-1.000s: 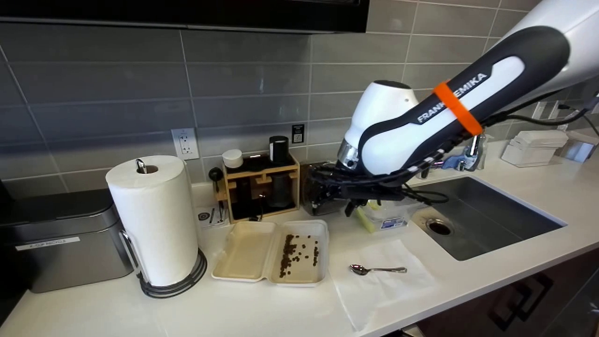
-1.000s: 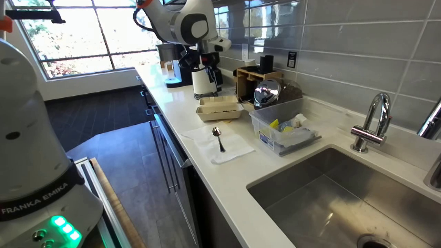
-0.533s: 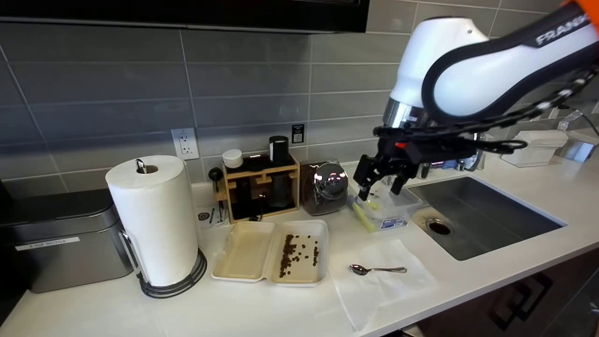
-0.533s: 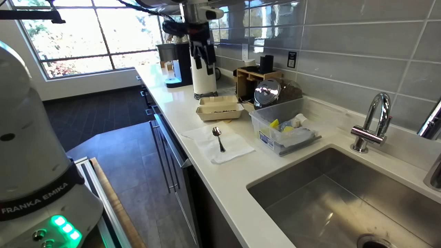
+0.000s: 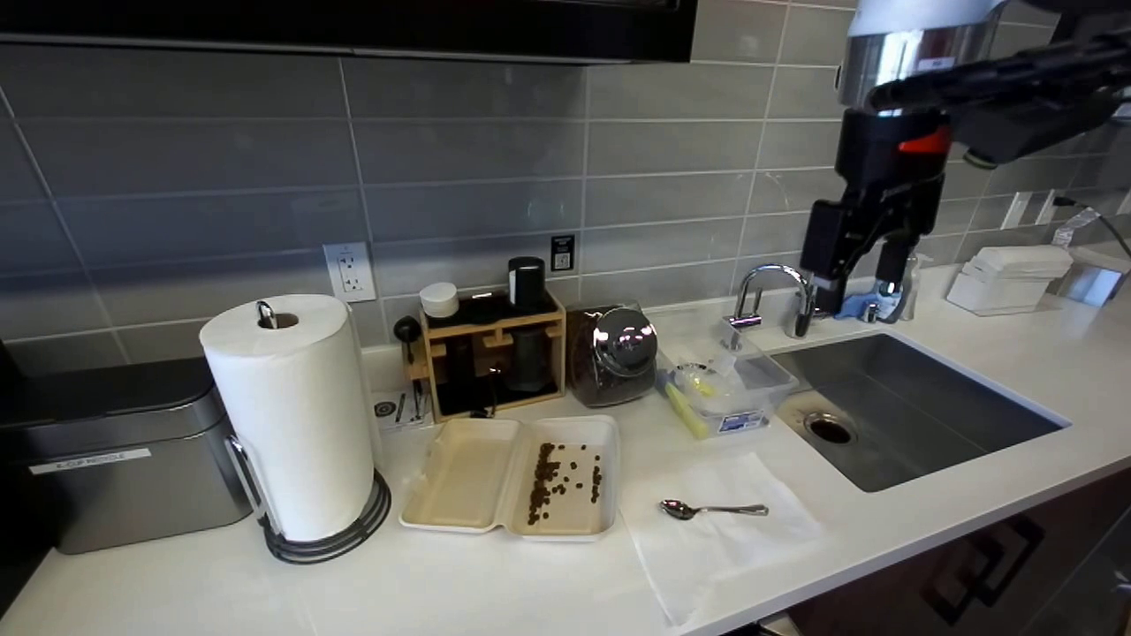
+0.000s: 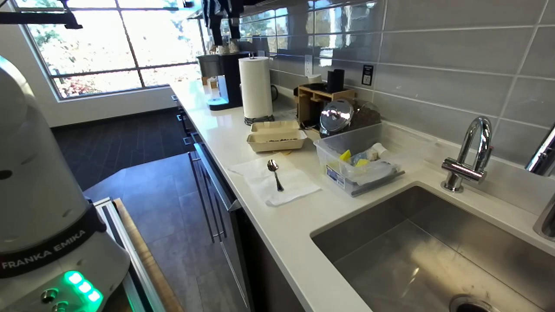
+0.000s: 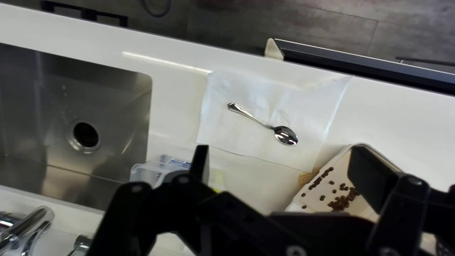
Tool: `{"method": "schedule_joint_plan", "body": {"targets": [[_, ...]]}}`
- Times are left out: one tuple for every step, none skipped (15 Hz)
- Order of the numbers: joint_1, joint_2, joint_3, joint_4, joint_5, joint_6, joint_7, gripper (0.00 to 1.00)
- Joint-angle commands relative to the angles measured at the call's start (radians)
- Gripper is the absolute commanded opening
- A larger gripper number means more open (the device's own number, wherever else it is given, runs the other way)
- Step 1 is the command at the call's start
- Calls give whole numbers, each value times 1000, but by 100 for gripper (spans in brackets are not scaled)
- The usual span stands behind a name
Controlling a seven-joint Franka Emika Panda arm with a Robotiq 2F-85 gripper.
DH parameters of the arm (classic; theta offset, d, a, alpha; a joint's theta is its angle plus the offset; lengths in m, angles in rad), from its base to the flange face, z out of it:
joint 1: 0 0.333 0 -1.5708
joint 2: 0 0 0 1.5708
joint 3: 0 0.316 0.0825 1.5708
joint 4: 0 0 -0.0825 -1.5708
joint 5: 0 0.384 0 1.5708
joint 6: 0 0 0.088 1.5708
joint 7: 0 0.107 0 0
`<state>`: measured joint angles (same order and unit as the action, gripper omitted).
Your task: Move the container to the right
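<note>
The container is a cream-white clamshell tray (image 5: pixel 574 517) lying open on the counter, with dark brown crumbs scattered in one half and the other half bare. It also shows in an exterior view (image 6: pixel 277 145) and, partly hidden behind a finger, in the wrist view (image 7: pixel 343 167). My gripper (image 5: pixel 855 287) is open and empty, raised high over the sink area, right of the container and well apart from it. Its fingertips show at the top edge of an exterior view (image 6: pixel 225 40). In the wrist view the fingers (image 7: pixel 280 154) stand wide apart.
A spoon (image 5: pixel 714 510) lies on a white napkin (image 5: pixel 707 552) right of the container. A clear plastic tub (image 5: pixel 742 420), a glass jar (image 5: pixel 610 362) and a wooden organizer (image 5: pixel 493 336) stand behind. A paper towel roll (image 5: pixel 292 424) is left. The sink (image 5: pixel 937 415) is right.
My gripper has risen and moved to the right, away from above the clear tub, and its fingers now point downward. The container, spoon and tub have not moved.
</note>
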<state>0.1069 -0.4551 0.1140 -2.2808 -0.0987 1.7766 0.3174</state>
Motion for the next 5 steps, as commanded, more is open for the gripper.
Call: {"method": "schedule_joint_plan", "body": {"targets": [[-25,-19,26,17,-9,-32,-3,100],[-28,-31,32,25,-17,-46,-1,100],[-30,-38,36,25,-22,-49,0,100],[-31,-38,37,25,-25,-49,2,100],[-32,-35,37,25,-27,-49,2,100]]}}
